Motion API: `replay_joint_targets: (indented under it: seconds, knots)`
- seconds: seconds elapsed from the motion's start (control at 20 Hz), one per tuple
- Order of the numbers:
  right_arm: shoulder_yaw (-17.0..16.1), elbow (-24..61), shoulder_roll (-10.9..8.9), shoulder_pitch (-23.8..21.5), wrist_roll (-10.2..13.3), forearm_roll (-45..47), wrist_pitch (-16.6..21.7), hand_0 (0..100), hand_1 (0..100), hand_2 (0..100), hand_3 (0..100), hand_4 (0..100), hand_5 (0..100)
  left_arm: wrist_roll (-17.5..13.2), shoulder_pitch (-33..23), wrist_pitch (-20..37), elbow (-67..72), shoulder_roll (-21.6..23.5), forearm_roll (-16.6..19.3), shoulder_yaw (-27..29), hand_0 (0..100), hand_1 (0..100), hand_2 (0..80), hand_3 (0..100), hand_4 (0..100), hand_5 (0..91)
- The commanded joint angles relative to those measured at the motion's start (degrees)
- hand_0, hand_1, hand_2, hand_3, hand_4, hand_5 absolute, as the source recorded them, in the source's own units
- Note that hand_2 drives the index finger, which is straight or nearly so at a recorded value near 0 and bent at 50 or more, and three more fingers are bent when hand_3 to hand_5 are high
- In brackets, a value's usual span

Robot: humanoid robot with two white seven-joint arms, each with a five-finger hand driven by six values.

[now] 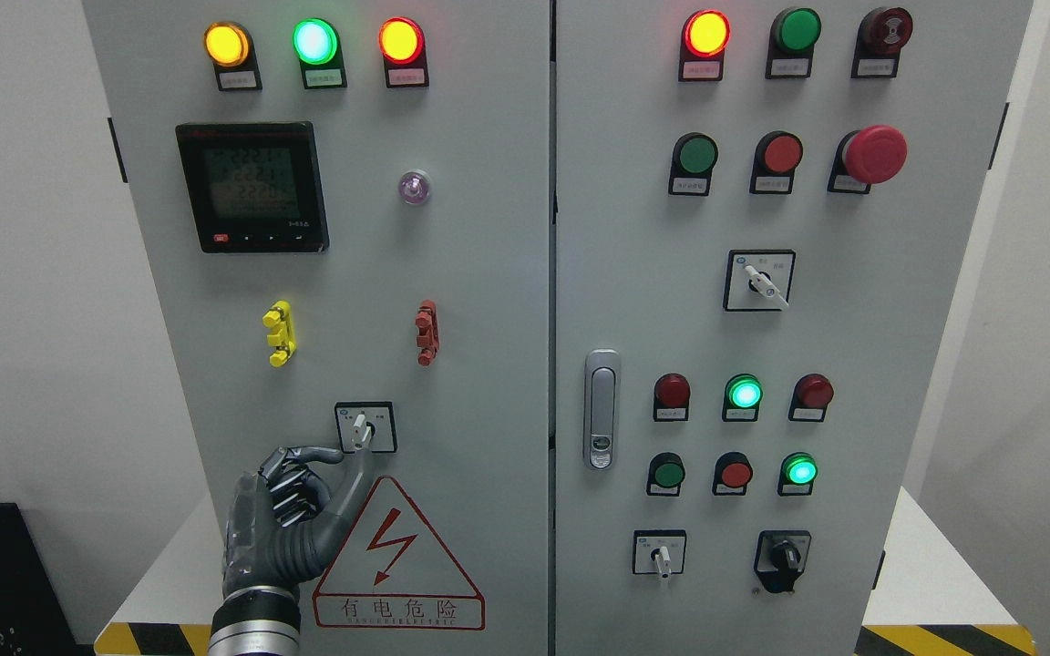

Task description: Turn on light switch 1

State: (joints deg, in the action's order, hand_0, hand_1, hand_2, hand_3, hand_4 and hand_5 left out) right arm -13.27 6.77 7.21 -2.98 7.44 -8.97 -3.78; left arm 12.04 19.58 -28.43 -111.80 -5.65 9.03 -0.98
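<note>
At lower left of the frame, the left robot hand (293,519) rose from the bottom edge, its fingers curled and its thumb tip reaching up to the light switch 1 (362,429). That switch sat on the left cabinet door (452,273), just above the warning triangle (395,560), its white lever upright with its long axis near vertical.

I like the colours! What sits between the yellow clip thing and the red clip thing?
Nothing: head view shows bare grey door between the yellow clip and the red clip.
</note>
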Motion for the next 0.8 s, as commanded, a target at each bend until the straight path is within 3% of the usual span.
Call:
replay_joint_targets:
  seconds: [0.0, 0.75]
  knots:
    - [0.0, 0.0, 0.00, 0.0, 0.0, 0.0, 0.0, 31, 0, 0, 0, 0, 0, 0.0, 0.5, 0.0, 1.1, -0.3, 0.0, -1.1, 15, 66, 52.9, 95, 91, 87.0]
    - [0.0, 0.0, 0.00, 0.0, 0.0, 0.0, 0.0, 31, 0, 0, 0, 0, 0, 0.0, 2.2, -1.0, 2.1, -0.8, 0.2, -0.9, 16, 64, 53.2, 95, 91, 87.0]
